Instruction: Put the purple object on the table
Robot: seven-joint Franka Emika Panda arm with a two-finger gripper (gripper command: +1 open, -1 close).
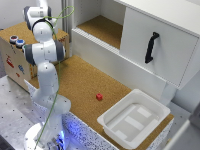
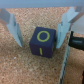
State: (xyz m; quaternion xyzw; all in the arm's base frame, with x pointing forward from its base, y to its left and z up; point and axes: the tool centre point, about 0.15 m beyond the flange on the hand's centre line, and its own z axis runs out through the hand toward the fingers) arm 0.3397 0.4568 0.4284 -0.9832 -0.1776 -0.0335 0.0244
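The purple object [image 2: 42, 42] is a dark purple cube with a yellow-green ring and bar marked on it. It shows only in the wrist view, resting on a speckled cork surface; I cannot tell which cork surface this is. My gripper [image 2: 40, 44] is open, with one finger [image 2: 13, 27] on each side of the cube and small gaps between them and it. In the exterior view the arm [image 1: 45, 50] rises at the left and folds over at the top; the gripper and the cube are not made out there. The table [image 1: 75, 80] is the wide cork worktop.
A small red object [image 1: 99, 96] lies on the table. A white bin [image 1: 134, 117] stands at the exterior view's lower right. A white cabinet with a black handle [image 1: 151, 47] and a cork-floored recess [image 1: 102, 27] stands behind. A cork-topped box with buttons [image 1: 15, 42] is at the left.
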